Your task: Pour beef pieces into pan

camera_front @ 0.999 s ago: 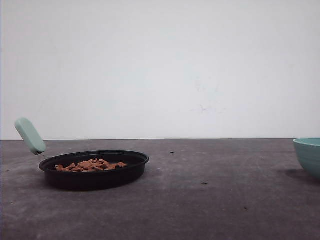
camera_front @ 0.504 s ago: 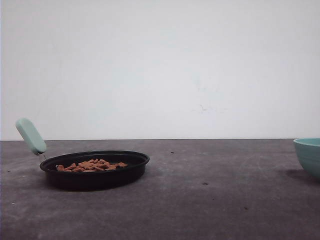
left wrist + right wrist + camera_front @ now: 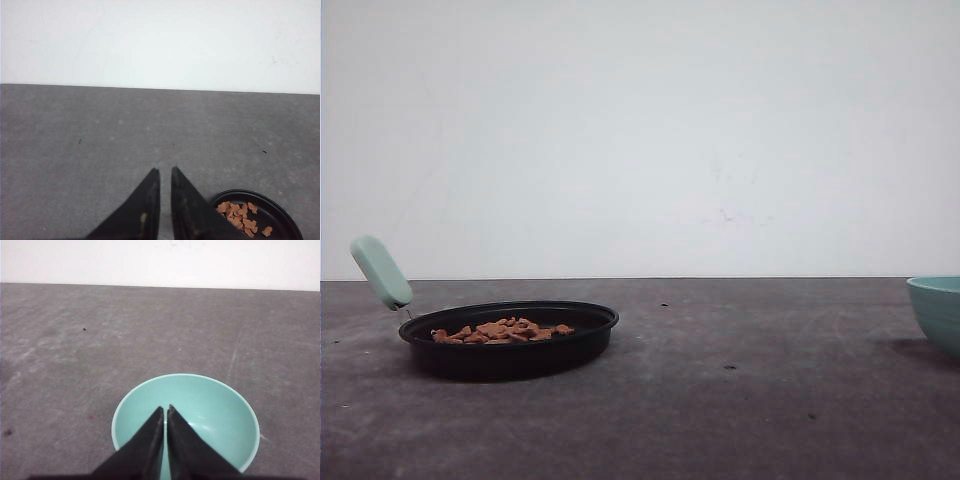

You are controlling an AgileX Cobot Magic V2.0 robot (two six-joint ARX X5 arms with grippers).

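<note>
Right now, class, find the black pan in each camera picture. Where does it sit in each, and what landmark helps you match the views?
Front view: the pan sits low at the left on the table, its handle rising leftward.
Left wrist view: its rim is cut off at the lower right corner, beside the left gripper.
Right wrist view: not in it.
Shared landmark: the beef pieces in the pan.

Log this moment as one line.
beef pieces: in pan | bowl: looks empty | left gripper: shut, empty | right gripper: shut, over bowl
</note>
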